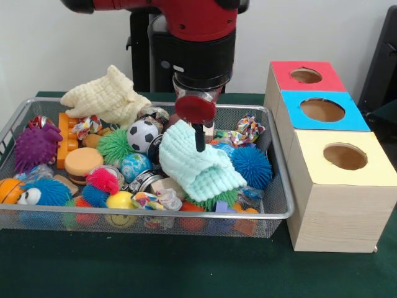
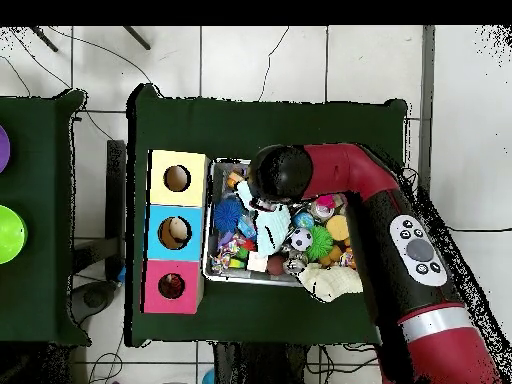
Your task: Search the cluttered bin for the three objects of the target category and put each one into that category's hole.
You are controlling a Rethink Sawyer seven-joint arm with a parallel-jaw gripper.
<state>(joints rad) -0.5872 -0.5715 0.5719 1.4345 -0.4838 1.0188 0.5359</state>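
The gripper [image 1: 199,144] presses into a mint cloth [image 1: 200,162] lying over toys in the wire bin [image 1: 282,208], beside three boxes [image 1: 335,186].

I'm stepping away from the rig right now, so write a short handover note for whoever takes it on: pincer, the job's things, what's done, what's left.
Pincer: down in the wire bin, at the mint green cloth; whether it is open or shut cannot be seen.
Things: a second, cream cloth hangs over the bin's far rim. The bin is full of balls, spiky toys and knotted ropes.
Boxes: red box, blue box and yellow box stand in a row beside the bin; something dark red shows in the red box's hole.
Done: no drop can be confirmed.
Left: lift the green cloth, post it, then find the others.
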